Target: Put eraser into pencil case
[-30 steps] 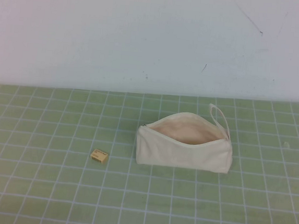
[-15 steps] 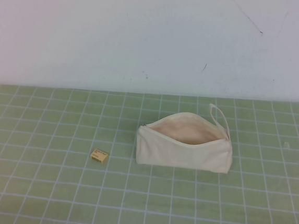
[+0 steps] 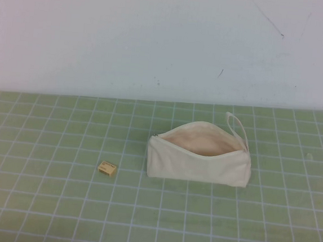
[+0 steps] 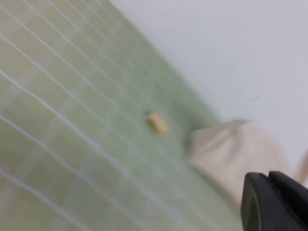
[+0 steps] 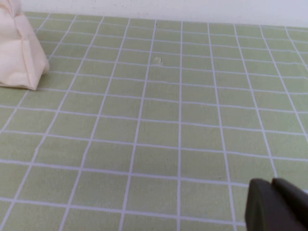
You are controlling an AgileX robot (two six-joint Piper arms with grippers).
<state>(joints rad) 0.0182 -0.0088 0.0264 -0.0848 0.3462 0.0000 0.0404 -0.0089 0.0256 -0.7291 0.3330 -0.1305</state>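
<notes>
High view: eraser [image 3: 107, 169] lies flat on the green grid mat [image 3: 41, 201], well apart from the pencil case [image 3: 199, 156], off its left end. Case sits upright w/ zip mouth gaping upward, beige lining showing, loop strap [image 3: 237, 127] at its right end, so a drop from above looks workable. No arm or gripper visible here. Lots of bare mat around the eraser on all sides, room to come down on it; wall [image 3: 168, 42] runs behind the case, so approach from the near side looks easier.

Left wrist view: blurry. Eraser [image 4: 157, 123] on the mat, case [image 4: 236, 154] just past it. Left gripper [image 4: 274, 202] is only a dark corner, raised above the mat, holding nothing visible; closed.

Right wrist view: case end [image 5: 19, 48] at the edge, rest bare mat. Right gripper [image 5: 276, 206] also a dark corner off to the case's right; shut on nothing.
</notes>
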